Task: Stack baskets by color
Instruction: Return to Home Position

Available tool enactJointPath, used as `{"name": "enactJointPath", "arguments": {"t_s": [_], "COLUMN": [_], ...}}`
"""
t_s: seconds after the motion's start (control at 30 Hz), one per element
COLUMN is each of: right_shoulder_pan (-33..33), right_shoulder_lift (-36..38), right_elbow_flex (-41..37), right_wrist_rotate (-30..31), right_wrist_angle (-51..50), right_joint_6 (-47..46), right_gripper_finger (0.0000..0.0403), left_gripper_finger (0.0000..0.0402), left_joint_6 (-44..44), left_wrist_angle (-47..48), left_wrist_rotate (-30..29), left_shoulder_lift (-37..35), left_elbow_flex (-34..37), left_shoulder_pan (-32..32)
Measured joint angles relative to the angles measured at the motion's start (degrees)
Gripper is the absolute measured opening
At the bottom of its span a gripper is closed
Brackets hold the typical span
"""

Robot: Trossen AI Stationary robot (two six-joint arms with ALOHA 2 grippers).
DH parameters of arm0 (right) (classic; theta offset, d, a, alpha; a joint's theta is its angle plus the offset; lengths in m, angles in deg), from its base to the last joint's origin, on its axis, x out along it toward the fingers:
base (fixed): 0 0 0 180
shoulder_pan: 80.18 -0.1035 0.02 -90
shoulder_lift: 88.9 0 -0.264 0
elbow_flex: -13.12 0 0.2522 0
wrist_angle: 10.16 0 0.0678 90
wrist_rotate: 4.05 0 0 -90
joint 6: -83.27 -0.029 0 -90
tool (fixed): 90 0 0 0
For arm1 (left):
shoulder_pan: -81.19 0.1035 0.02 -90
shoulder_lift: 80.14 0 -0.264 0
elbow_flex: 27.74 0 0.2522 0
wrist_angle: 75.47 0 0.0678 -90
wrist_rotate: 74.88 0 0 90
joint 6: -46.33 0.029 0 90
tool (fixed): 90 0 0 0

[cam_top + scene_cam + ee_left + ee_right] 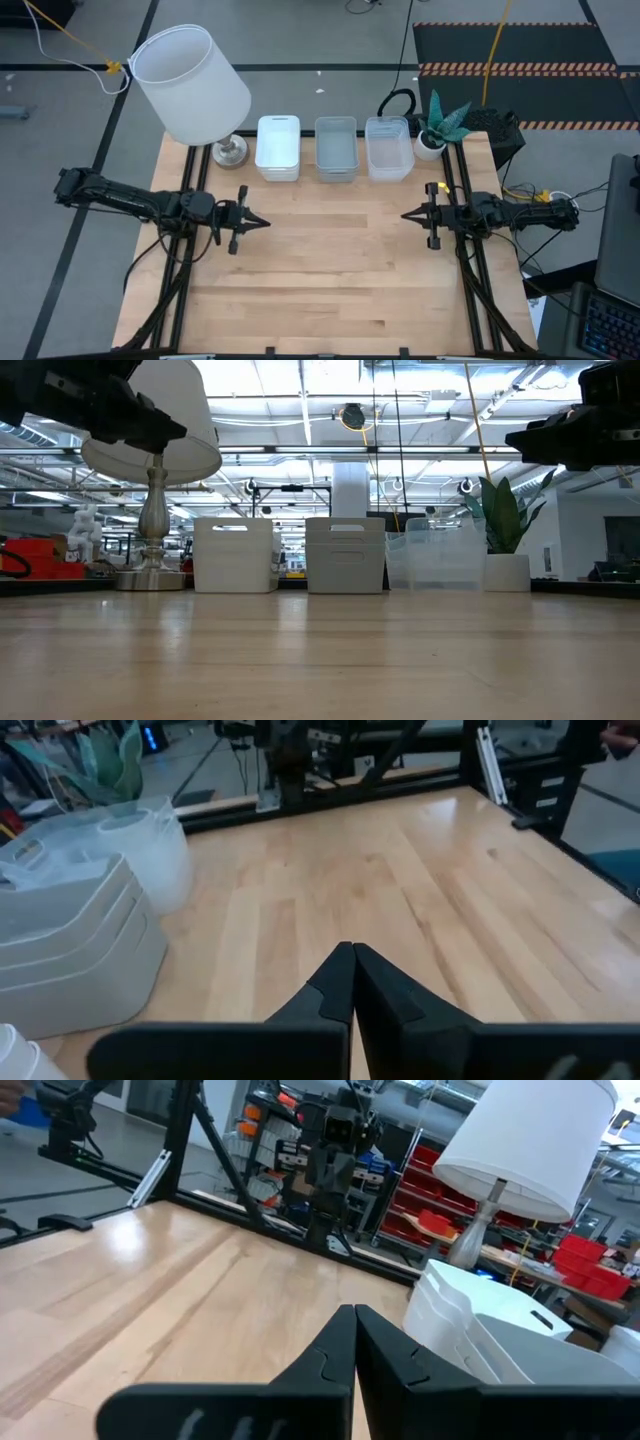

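- Watching the left gripper (262,222) and right gripper (406,213), you find both clenched on nothing, well apart from the baskets (336,148).
- Swinging wide on the way home could topple those 3 stacks.

My pale wooden plank tabletop (330,290) fills the lower centre of the high view, standing on a grey concrete floor (60,130). A black floor mat with orange-striped edges (560,45) lies at upper right. In the low view, a bright white-lit ceiling (300,400) spans the top of the frame.
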Motion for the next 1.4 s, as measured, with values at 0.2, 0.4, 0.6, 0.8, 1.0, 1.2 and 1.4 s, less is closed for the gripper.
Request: {"name": "enactJointPath", "arguments": {"t_s": [0.2,0.4,0.6,0.8,1.0,1.2,1.4], "right_shoulder_pan": [-0.02,-0.02,-0.02,-0.02,-0.02,-0.02,-0.02], "right_shoulder_lift": [0.0,0.0,0.0,0.0,0.0,0.0,0.0], "right_elbow_flex": [0.01,0.0,0.0,0.01,0.01,0.0,0.02], "right_wrist_rotate": [-0.02,-0.02,-0.02,-0.02,-0.02,-0.02,-0.02], "right_wrist_angle": [0.02,0.02,0.07,0.07,0.07,0.07,0.07], "right_joint_6": [-1.4,-0.98,-0.94,-0.94,-0.94,-0.94,-0.94], "right_gripper_finger": [0.0,0.0,0.0,0.0,0.0,0.0,0.0], "left_gripper_finger": [0.0008,0.0007,0.0007,0.0007,0.0007,0.0007,0.0007], "left_joint_6": [0.59,0.52,0.31,2.47,3.66,4.32,4.94], "left_wrist_angle": [-5.82,-10.79,-8.39,-8.25,-7.52,-6.01,-3.73], "left_wrist_rotate": [0.01,0.01,0.14,1.38,1.53,1.17,1.18], "left_shoulder_lift": [-5.64,-13.28,-19.7,-23.79,-27.74,-30.77,-33.73], "left_elbow_flex": [7.82,15.53,18.17,18.17,18.17,18.17,18.17], "left_shoulder_pan": [0.0,0.0,0.05,0.04,0.07,0.99,3.45]}}
